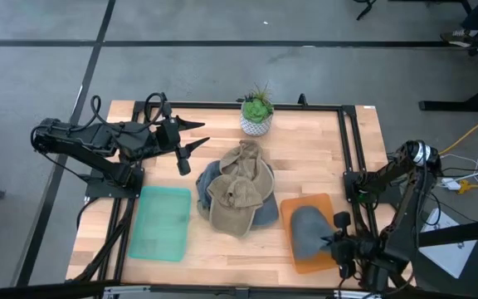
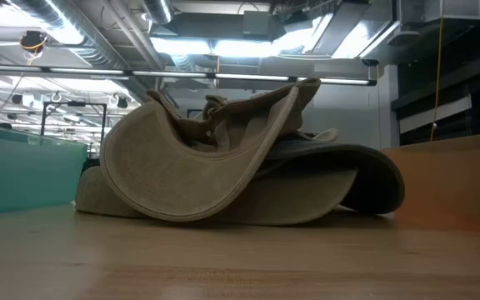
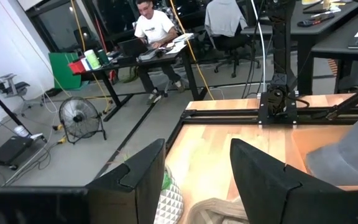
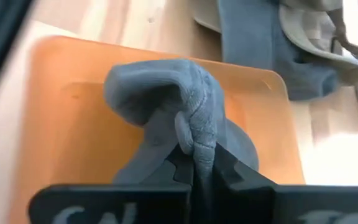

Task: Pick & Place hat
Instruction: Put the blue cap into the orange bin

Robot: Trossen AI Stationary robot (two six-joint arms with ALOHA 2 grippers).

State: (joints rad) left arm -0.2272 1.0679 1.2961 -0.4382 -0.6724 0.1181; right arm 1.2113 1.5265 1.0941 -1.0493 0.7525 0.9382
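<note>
A grey hat (image 1: pixel 308 228) sits in the orange tray (image 1: pixel 293 208) at the table's near right. My right gripper (image 1: pixel 335 241) is shut on it, also in the right wrist view (image 4: pixel 204 165). A tan hat (image 1: pixel 237 193) lies on top of a blue-grey hat (image 1: pixel 264 214) at the table's middle; the low view shows the tan hat (image 2: pixel 198 167) with its brim curled up. My left gripper (image 1: pixel 199 134) is open and empty above the table's far left, pointing toward the plant; its fingers (image 3: pixel 148 174) show in the left wrist view. My right gripper pinches a bunched fold of the grey hat's cloth (image 4: pixel 199 140) between its two fingers. The fingers come from the table's near right side, slanting down. The hat bulges up ahead of the fingers, and its lower part (image 4: pixel 241 140) lies on the orange tray.
A green tray (image 1: pixel 161 223) lies at the near left. A potted plant (image 1: pixel 256 115) stands at the far middle. A black frame rail (image 1: pixel 351 149) runs along the table's right side. Bare wood shows between the trays and the hat pile. A person sits at a desk beyond the table.
</note>
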